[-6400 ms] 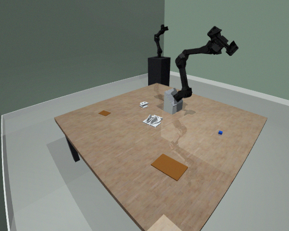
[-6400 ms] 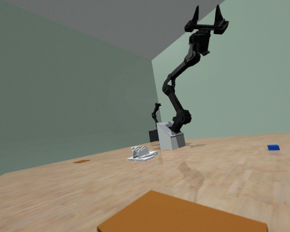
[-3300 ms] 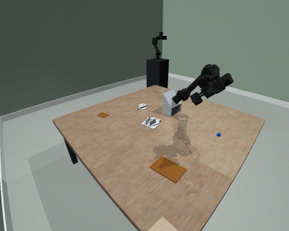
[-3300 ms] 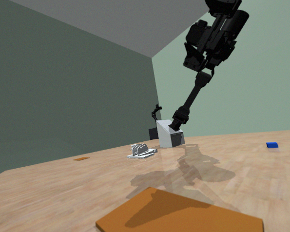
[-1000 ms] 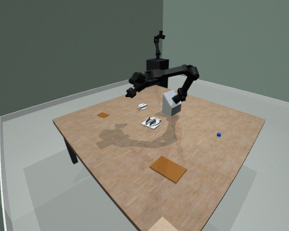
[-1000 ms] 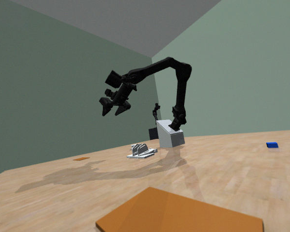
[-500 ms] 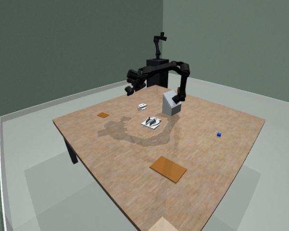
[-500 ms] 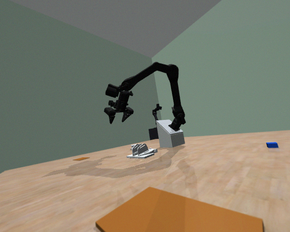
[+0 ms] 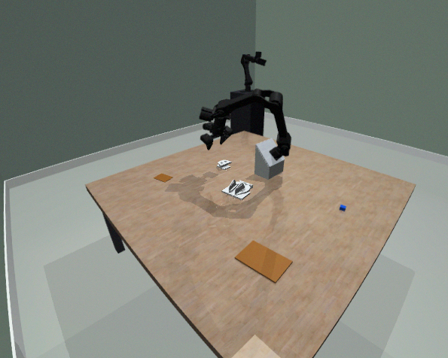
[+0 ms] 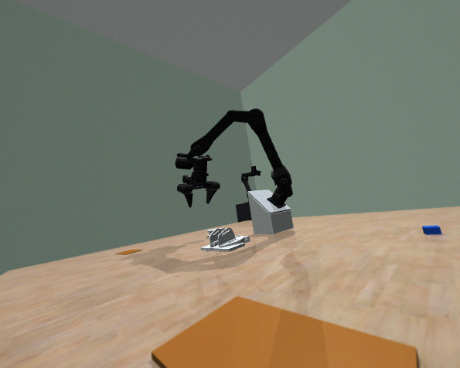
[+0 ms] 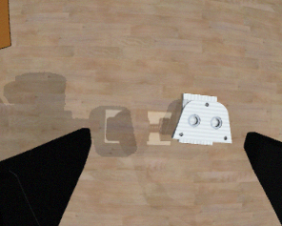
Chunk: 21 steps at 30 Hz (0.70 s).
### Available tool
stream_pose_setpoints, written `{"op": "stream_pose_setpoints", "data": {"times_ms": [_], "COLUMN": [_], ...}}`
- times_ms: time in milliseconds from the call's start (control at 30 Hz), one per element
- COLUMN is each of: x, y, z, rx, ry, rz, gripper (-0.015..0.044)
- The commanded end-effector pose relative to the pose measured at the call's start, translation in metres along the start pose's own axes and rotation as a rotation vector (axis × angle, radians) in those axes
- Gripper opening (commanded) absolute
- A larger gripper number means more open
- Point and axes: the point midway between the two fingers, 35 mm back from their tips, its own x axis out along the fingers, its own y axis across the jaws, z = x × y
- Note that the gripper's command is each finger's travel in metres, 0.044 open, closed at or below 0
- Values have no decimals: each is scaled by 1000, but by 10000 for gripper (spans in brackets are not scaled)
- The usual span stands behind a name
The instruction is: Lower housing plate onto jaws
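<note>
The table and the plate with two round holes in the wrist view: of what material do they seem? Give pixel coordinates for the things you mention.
Table [image 9: 312,238] [image 10: 352,269] [image 11: 86,199]: wood or wood-look laminate, matt, from its plank grain.
Plate [image 9: 224,162] [image 11: 205,127]: probably white plastic, perhaps printed, from its fine parallel ridges.
</note>
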Motion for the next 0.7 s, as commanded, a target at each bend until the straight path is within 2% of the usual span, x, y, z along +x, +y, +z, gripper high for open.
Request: {"op": "stream_pose_setpoints", "data": {"times_ms": [0, 433, 667], "x": [12, 47, 58], "y": [-15, -66, -69], "z": [2, -8, -13], "rx": [21, 84, 88], "ry": [77, 355, 381], "rz": [5, 47, 56], "gripper": [440, 440, 440]}}
